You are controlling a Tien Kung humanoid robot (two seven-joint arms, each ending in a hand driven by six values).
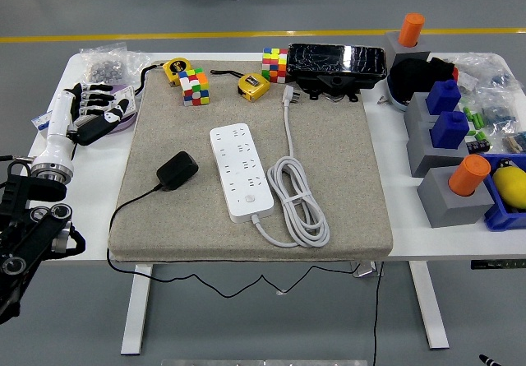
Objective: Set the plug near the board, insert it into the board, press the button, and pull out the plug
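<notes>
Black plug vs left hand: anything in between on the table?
Head view: nothing lies there. Between the left hand and the black plug is only bare white table, then bare grey mat.

Left hand [92, 107] with black-and-white fingers [99, 91], white forearm, silver wrist ring, black jointed arm
</notes>
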